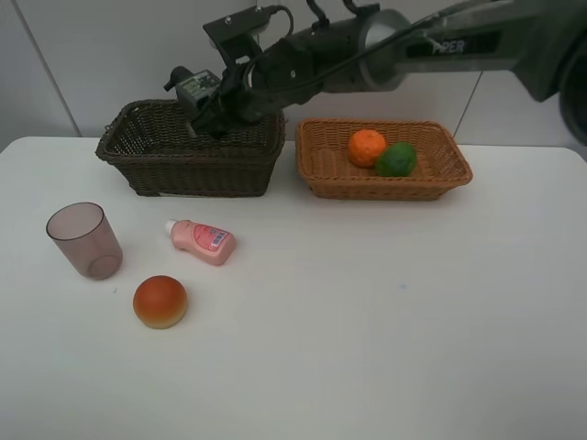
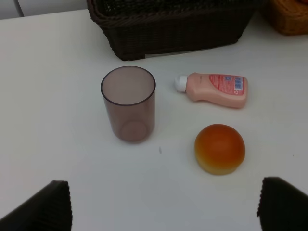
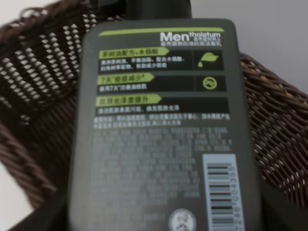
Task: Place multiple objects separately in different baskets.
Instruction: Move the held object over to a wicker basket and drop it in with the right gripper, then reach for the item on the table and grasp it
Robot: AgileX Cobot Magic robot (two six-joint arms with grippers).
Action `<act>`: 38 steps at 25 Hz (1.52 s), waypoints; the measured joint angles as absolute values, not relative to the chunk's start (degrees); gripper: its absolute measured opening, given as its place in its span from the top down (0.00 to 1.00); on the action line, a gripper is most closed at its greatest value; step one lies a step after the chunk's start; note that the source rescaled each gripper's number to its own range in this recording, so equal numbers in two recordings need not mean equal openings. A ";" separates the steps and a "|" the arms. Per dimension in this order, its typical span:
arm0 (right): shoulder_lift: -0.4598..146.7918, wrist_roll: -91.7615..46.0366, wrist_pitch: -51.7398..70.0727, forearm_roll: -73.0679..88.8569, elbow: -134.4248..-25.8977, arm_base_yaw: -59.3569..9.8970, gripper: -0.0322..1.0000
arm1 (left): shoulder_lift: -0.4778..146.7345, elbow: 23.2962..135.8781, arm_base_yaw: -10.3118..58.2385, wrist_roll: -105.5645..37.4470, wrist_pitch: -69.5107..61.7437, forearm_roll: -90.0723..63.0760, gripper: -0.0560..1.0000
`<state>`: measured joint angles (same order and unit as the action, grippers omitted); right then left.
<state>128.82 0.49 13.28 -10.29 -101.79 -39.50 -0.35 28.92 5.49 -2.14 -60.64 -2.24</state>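
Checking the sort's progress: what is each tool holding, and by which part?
Right tool grips the dark bottle near its barcode end; left tool holds nothing.

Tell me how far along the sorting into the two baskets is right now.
Done: the orange and the green fruit lie in the tan basket. In hand: the right gripper holds the dark bottle over the brown basket, not yet released. To do: the cup, the pink bottle and the bread roll sit on the table; the left gripper is open and empty.
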 joint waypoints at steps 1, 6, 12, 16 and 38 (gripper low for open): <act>129.58 0.49 12.43 -10.29 -101.79 -39.08 0.97 | -0.35 28.92 5.49 -2.14 -60.64 -2.24 0.00; 132.25 0.49 8.55 -9.69 -101.79 -37.86 0.97 | -0.35 28.92 5.49 -2.14 -60.64 -2.24 0.00; 133.47 0.49 6.43 -9.27 -101.79 -37.75 0.97 | -0.35 28.92 5.49 -2.14 -60.64 -2.24 0.00; 133.61 0.49 6.36 -9.27 -101.79 -37.75 0.97 | -0.35 28.92 5.49 -2.14 -60.64 -2.24 0.00; 123.72 1.77 25.13 -5.32 -102.19 -37.53 0.62 | -0.35 28.92 5.49 -2.14 -60.64 -2.24 0.00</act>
<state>123.72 1.77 25.13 -5.32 -102.19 -37.53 -0.35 28.92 5.49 -2.14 -60.64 -2.24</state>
